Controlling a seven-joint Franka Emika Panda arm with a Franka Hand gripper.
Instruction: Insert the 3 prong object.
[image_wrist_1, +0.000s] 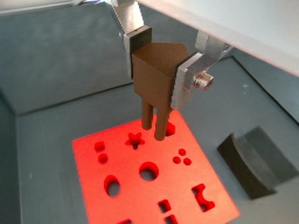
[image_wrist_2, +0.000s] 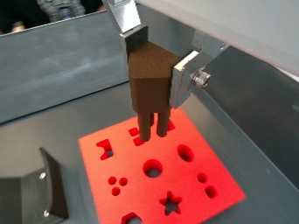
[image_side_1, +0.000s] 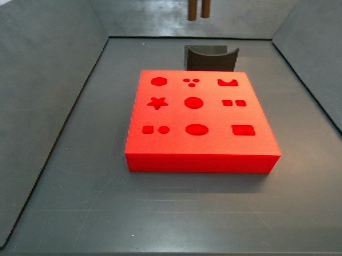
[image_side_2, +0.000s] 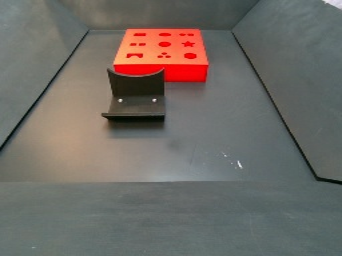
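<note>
Keep the gripper (image_wrist_1: 159, 63) clamped on the upper body of the 3 prong object (image_wrist_1: 153, 79), which hangs high above the red board (image_wrist_1: 146, 171); treat it as light and rigid, with thin prongs (image_wrist_1: 153, 122) likely to bend if misaligned.

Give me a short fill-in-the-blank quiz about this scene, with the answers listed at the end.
1. The end effector holds the 3 prong object, whose colour is ____.
2. In both wrist views, the prongs hang above the ____ board and are not yet in a hole.
3. The star-shaped hole is cut into the board's ____ face.
4. The dark grey curved holder stands on the floor ____ the board, not on it.

Missing words: brown; red; top; beside
</note>
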